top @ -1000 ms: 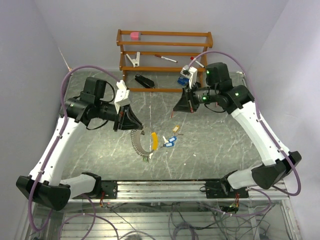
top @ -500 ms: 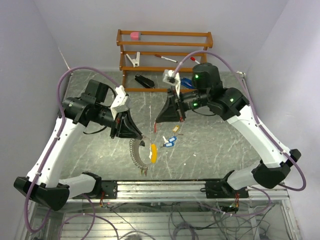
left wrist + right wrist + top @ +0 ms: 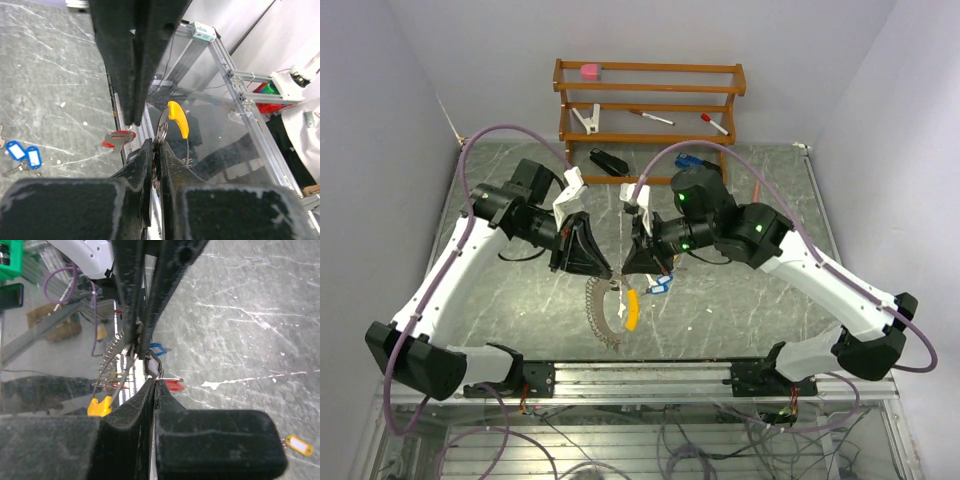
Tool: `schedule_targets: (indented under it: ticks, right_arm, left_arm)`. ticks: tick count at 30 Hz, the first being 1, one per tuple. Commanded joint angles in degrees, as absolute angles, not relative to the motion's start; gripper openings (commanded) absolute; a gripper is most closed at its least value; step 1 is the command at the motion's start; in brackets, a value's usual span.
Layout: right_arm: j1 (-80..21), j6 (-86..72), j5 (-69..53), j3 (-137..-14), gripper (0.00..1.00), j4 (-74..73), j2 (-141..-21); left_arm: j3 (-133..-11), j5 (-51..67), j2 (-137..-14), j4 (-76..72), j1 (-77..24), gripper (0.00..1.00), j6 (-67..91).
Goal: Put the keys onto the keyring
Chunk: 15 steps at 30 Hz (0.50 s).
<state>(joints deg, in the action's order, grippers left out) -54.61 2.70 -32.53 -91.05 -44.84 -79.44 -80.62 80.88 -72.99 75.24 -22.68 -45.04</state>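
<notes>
My left gripper (image 3: 596, 270) is shut on the keyring (image 3: 603, 312), a thin silvery wire loop with a yellow piece (image 3: 632, 308), held well above the table. In the left wrist view the wire (image 3: 162, 131) runs between my pinched fingertips (image 3: 156, 150). My right gripper (image 3: 638, 264) meets it tip to tip and is shut on a red-tagged key (image 3: 172, 385), right at the ring's wire (image 3: 112, 357). That red tag (image 3: 119, 138) hangs under the right fingers. Two blue-tagged keys (image 3: 658, 287) lie on the table, and a yellow-tagged key (image 3: 298, 445) lies apart.
A wooden rack (image 3: 650, 110) stands at the back with a pink item (image 3: 590, 71), a white clip (image 3: 588, 120) and red-capped markers (image 3: 650, 117). A black stapler (image 3: 610, 162) and a blue object (image 3: 688, 160) lie before it. The metal rail (image 3: 650, 377) edges the near side.
My right arm has swung left from the back right, carrying the key down to the ring. My left gripper has shifted nearer with the keyring.
</notes>
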Motion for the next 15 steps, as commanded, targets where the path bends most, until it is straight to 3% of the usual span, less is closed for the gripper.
schedule_targets:
  ticks: [1, 15]
  right_arm:
    - [-57.24, 5.43, -26.13, -89.48, 0.0, -41.42, -74.58]
    - [-64.36, 9.13, -16.35, -86.82, 0.0, -40.72, -72.07]
  left_arm:
    - [-79.39, 87.93, -73.05, 72.57, -23.03, 0.07, -41.75]
    - [-73.29, 86.16, -67.91, 53.59, -23.03, 0.07, -21.03]
